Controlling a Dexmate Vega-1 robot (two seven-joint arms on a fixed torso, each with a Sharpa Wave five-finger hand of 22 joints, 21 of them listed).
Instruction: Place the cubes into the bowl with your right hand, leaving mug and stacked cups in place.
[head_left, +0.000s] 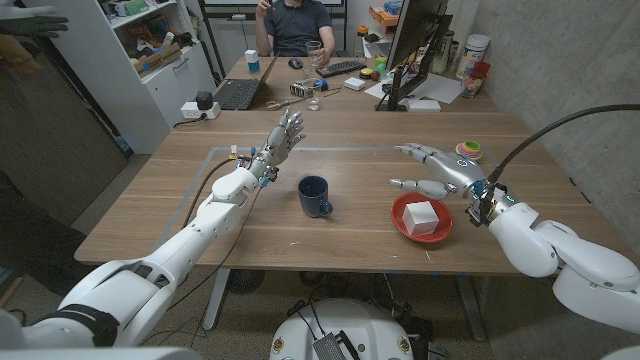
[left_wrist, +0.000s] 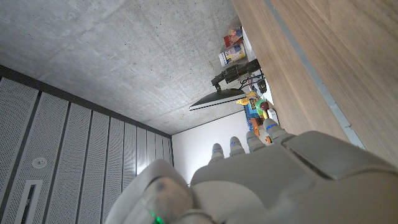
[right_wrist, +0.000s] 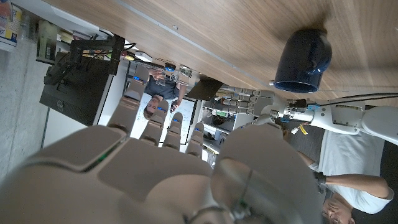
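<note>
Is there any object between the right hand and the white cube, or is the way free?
Nothing visible stands between them. The white cube already lies in the red bowl, and the right hand hovers open just behind the bowl. The blue mug stands apart, toward the robot's left.

Left hand (head_left: 285, 133) and right hand (head_left: 432, 168) hover empty, fingers spread.
</note>
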